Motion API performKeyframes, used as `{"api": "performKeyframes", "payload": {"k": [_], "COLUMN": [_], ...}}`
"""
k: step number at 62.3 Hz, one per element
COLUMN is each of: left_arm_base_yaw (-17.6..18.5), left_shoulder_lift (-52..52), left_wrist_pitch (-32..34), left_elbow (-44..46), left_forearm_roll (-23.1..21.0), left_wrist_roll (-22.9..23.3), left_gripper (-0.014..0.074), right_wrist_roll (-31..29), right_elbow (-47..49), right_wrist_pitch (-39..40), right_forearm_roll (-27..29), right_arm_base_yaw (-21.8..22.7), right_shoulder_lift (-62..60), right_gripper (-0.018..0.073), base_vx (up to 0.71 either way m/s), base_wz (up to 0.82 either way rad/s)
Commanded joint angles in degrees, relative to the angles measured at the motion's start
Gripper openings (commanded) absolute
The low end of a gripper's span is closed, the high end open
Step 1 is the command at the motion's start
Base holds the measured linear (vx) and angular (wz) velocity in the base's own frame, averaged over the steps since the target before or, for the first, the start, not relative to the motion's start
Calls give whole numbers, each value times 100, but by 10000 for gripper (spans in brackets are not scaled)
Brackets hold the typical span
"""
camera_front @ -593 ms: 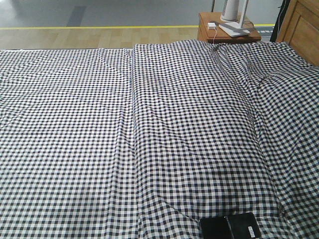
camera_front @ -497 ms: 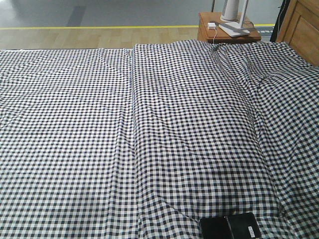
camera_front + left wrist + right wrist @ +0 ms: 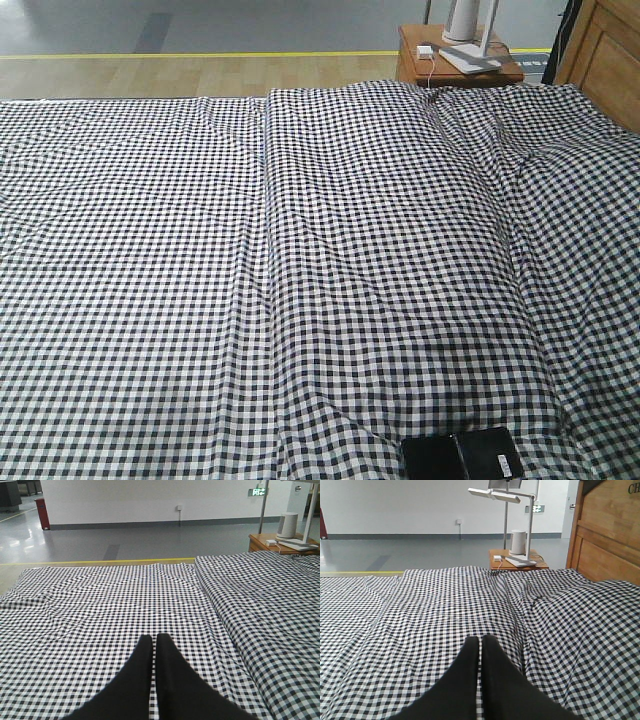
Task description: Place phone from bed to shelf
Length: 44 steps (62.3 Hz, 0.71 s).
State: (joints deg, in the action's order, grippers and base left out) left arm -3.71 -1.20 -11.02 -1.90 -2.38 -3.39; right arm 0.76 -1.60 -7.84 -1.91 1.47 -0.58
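Observation:
The phone [image 3: 462,455], a flat black slab with a small white sticker, lies on the bed [image 3: 300,260] at the bottom edge of the front view, right of centre. Wrinkled black-and-white check sheet covers the whole bed. Neither arm shows in the front view. My left gripper [image 3: 154,637] hovers over the sheet with its black fingers together, holding nothing. In the same way, my right gripper [image 3: 480,639] is shut and empty above the sheet. The phone is outside both wrist views. The shelf is out of view.
A small brown nightstand [image 3: 455,62] stands beyond the bed's far right corner, carrying a white lamp base [image 3: 468,22] and a charger. A wooden headboard [image 3: 610,535] rises along the bed's right side. Grey floor with a yellow line [image 3: 200,55] lies past the bed.

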Motion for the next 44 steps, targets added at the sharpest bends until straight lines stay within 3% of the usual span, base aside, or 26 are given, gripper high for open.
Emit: {"api": "performKeyframes", "payload": {"k": [1, 44], "left_arm_base_yaw": [-3, -3], "left_shoulder_lift": [-40, -40], "left_wrist_pitch": [426, 426], "left_elbow": [-37, -37], "left_forearm_roll": [-54, -54], "left_wrist_roll": [0, 0], "left_gripper": [1, 1], "right_wrist_roll": [3, 8], "right_elbow": [-55, -55], "right_wrist_pitch": [408, 533], "right_forearm_roll": [-62, -54], "right_arm_base_yaw": [23, 23], "right_shoulder_lift": [-67, -67], "right_gripper": [-5, -5], "base_vx": [0, 0], "base_wz": [0, 0]}}
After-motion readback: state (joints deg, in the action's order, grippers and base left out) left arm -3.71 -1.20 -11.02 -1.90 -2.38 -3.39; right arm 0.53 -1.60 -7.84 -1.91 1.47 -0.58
